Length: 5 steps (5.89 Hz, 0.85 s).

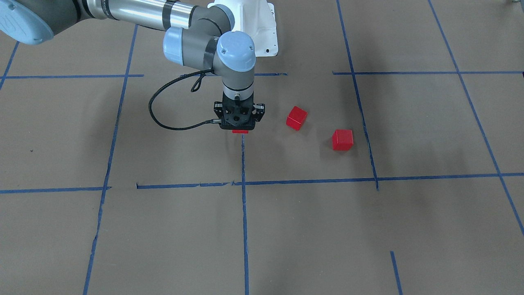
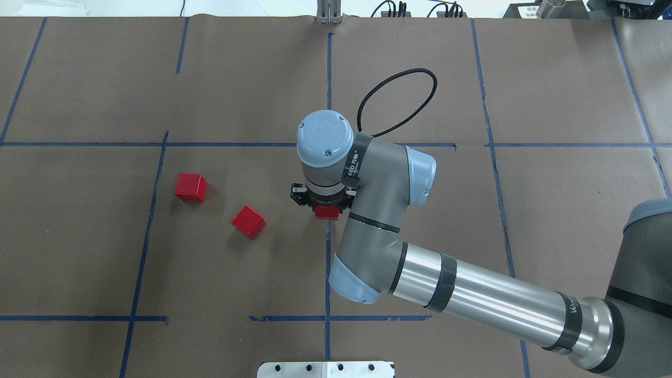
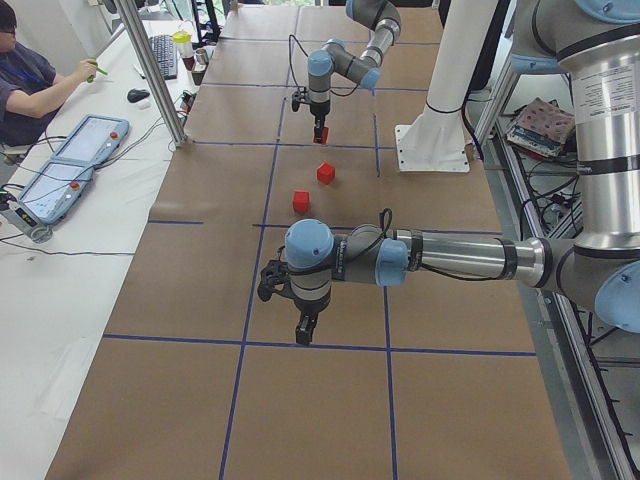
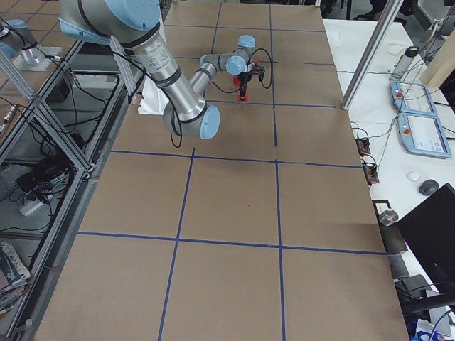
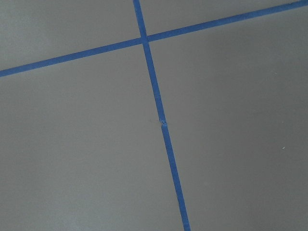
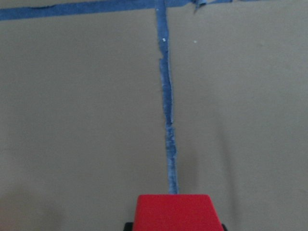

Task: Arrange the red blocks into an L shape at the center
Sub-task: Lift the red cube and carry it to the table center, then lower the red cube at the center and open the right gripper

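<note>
Far red block [image 2: 190, 187] lay well left of right gripper [image 2: 326, 209]; nearer red block [image 2: 248, 221] sat between them. Right gripper was clamped on third red block [image 6: 174, 211], over blue tape line [image 6: 167, 110] at center [image 2: 283, 236]. Wrist strap lettering [image 2: 353, 164] was illegible. Left gripper [image 3: 303, 328]: could not tell whether apart or together.

R arm [image 2: 472, 294] reaches out, wrist vertical, R gripper [image 1: 240, 127] aimed straight down, clamped on a block [image 1: 240, 131]. L arm [image 3: 460, 255] extended low, L gripper [image 3: 303, 332] aimed down; jaw state unclear.
</note>
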Motion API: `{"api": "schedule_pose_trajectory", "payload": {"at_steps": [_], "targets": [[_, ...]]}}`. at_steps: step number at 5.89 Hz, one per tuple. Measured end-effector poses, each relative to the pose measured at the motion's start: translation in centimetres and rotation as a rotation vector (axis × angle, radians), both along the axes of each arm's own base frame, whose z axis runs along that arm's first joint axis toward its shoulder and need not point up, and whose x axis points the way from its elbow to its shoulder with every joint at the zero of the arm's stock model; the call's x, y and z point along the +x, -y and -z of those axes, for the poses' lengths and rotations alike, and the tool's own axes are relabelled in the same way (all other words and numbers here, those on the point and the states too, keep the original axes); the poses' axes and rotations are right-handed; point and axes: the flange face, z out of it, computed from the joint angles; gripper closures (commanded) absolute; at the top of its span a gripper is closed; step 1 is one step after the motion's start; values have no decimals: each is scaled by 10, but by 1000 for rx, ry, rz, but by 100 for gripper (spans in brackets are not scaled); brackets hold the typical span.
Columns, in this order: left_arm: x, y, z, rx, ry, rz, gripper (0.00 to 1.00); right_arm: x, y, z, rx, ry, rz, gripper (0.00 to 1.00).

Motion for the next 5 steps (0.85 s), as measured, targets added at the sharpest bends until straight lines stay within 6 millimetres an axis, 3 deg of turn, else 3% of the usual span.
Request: {"api": "schedule_pose_trajectory", "payload": {"at_steps": [2, 5], "targets": [[0, -1, -1, -2, 0, 1, 0, -14, -3, -4, 2, 12, 11, 99], [0, -4, -4, -12, 1, 0, 0, -11, -4, -10, -12, -9, 86, 97]]}}
